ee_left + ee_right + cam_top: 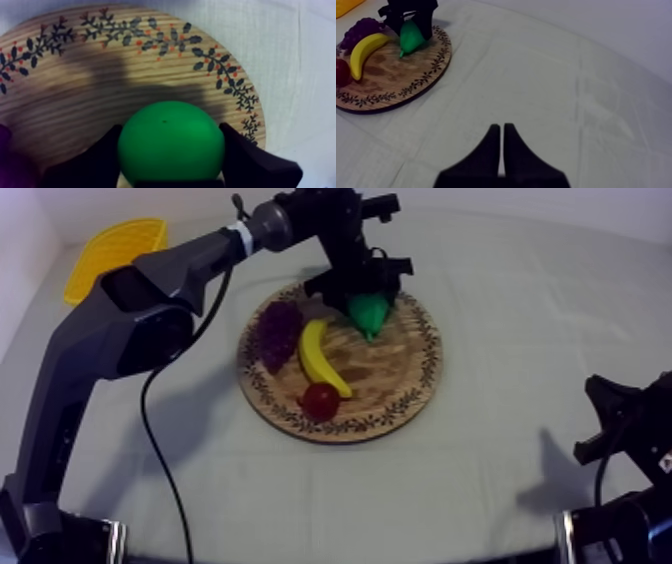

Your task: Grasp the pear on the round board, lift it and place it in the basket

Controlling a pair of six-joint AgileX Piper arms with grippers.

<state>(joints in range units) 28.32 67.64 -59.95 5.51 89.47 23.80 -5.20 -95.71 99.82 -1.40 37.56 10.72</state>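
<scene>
A green pear (368, 313) lies at the far side of the round wooden board (400, 373), its narrow end pointing toward the board's middle. My left gripper (364, 288) comes down over it from the upper left. In the left wrist view the black fingers (97, 157) are on both sides of the pear (171, 142), and the gripper (171, 131) is closing on it above the board (150, 65). The yellow basket (115, 250) sits at the far left corner. My right gripper (502, 129) is shut on nothing, low over the cloth at the right (612, 420).
Purple grapes (277, 330), a banana (322, 360) and a small red fruit (320, 399) share the left half of the board. From the right wrist I see the board (396, 80), the pear (411, 36) and the other arm's gripper (411, 14).
</scene>
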